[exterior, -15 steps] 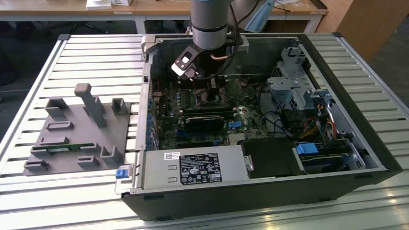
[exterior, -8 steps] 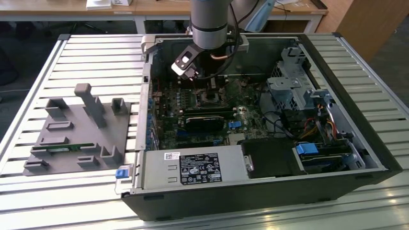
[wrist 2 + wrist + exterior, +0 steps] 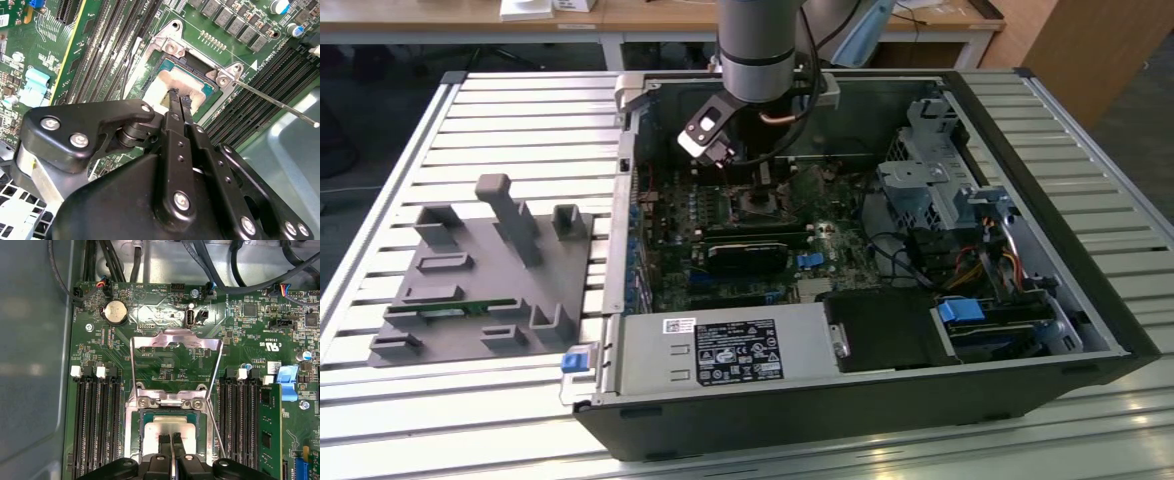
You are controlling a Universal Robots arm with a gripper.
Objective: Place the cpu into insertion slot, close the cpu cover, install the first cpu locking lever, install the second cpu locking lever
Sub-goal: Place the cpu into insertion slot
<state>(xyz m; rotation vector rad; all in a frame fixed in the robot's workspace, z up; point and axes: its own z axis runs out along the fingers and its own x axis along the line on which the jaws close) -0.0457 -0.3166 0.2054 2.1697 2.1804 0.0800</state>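
The cpu (image 3: 172, 427) lies flat in the insertion slot (image 3: 142, 437), its dull silver face up; it also shows in the second wrist view, cpu (image 3: 167, 85). My gripper (image 3: 171, 436) hangs just over the chip's middle with its two fingers slightly apart, gripper (image 3: 179, 95). The cpu cover (image 3: 175, 340) is swung open and stands back from its hinge beyond the socket. A thin locking lever (image 3: 280, 106) sticks out free beside the socket. In the exterior view my gripper (image 3: 744, 183) reaches down into the open computer case over the socket (image 3: 758, 205).
Long black memory slots (image 3: 95, 425) flank the socket on both sides. Cables (image 3: 125, 260) hang along the case wall beyond the board. A grey fixture block (image 3: 487, 275) sits on the slatted table at the exterior view's left, and a power supply (image 3: 720, 350) fills the case's near side.
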